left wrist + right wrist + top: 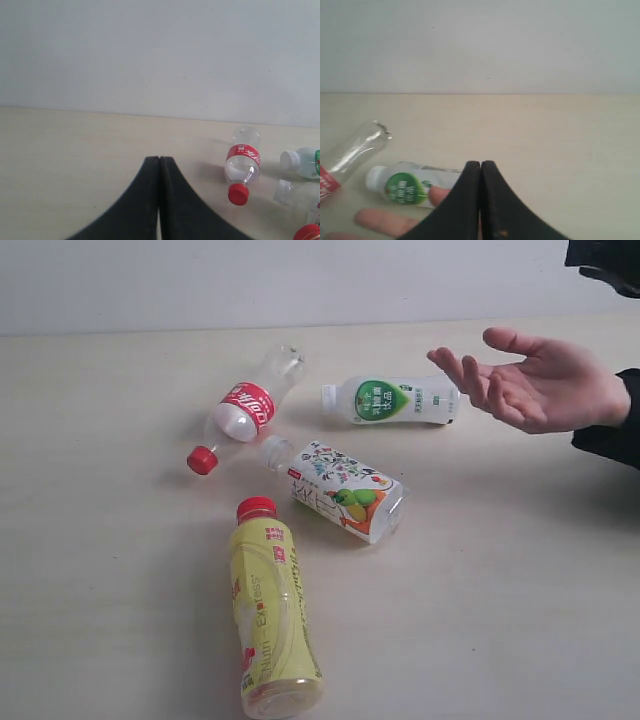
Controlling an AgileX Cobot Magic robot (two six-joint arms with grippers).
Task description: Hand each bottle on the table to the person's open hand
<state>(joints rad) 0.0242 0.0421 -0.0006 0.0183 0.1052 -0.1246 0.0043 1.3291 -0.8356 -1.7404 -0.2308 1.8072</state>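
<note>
Pale beige worktop [100,570] fills the exterior view, and all four bottles lie on their sides on it. The yellow bottle with red cap [268,615] is nearest to the near edge. Beyond it lies the white bottle with illustrated label [345,490]. Closer to the far edge lie the clear bottle with red label [245,410] and the white green-labelled bottle [390,400]. The person's open hand [545,380] waits palm up above the worktop, just beside the base of the green-labelled bottle. My right gripper is seen in the top-right corner of this view.

From the left wrist view, the left jaws are pressed fully together and hold nothing. They hang over bare worktop, and the clear bottle with red label is well apart from them to one side.

From the right wrist view, the right jaws are also closed tight and empty. The white green-labelled bottle lies near them, and the person's fingers [380,220] show beside it.

I judge that the task is at its very start: no bottle is handed over, and the step in hand is to choose the first one. The green-labelled bottle seems the natural choice for the right arm. The next move calls for opening the jaws wide, coming down across the round body of the bottle, not along it, and closing at the middle so that it does not roll away.
</note>
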